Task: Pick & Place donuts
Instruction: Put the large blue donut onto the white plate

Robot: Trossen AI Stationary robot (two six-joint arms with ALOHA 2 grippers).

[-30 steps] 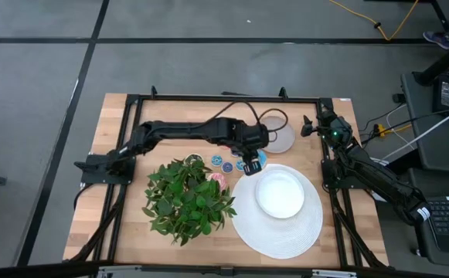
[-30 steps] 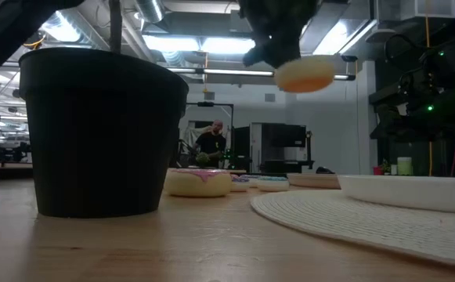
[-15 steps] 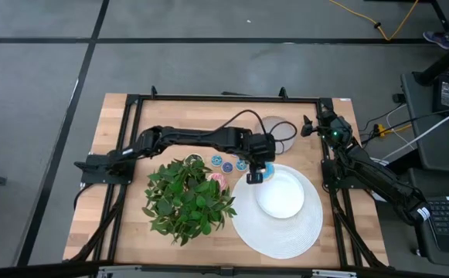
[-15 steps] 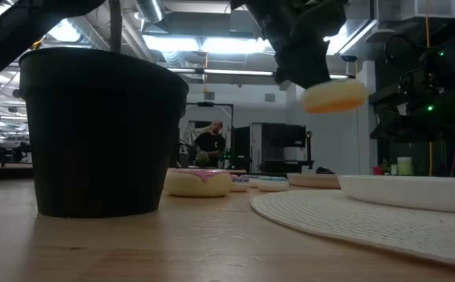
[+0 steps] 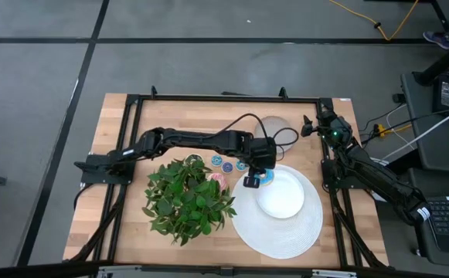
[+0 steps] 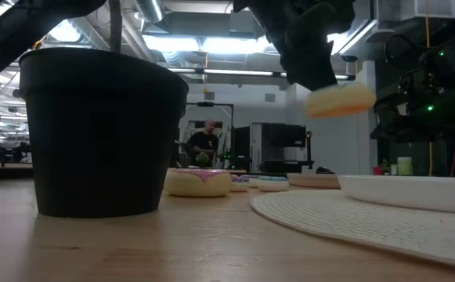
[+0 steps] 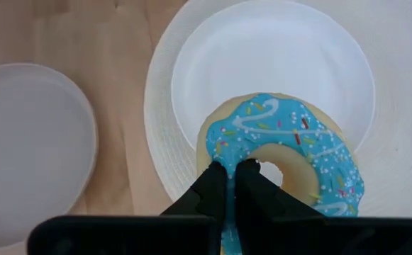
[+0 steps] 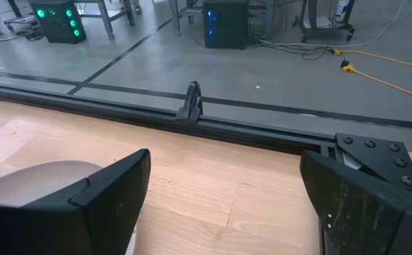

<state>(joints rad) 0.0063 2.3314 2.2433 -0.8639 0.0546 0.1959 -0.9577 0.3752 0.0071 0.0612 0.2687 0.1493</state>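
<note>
High view: left gripper (image 5: 253, 180), pinching the blue donut (image 7: 284, 156), has moved from beside the grey dish (image 5: 277, 133) to the white plate's (image 5: 286, 202) near rim, so release is judged next; right gripper (image 8: 220, 205) waits spread.

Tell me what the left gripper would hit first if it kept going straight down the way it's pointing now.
Most likely the white plate. The left gripper, shut on the blue donut, points down over the plate's near edge, so the donut would probably touch first, though the height above it is hard to judge.
</note>
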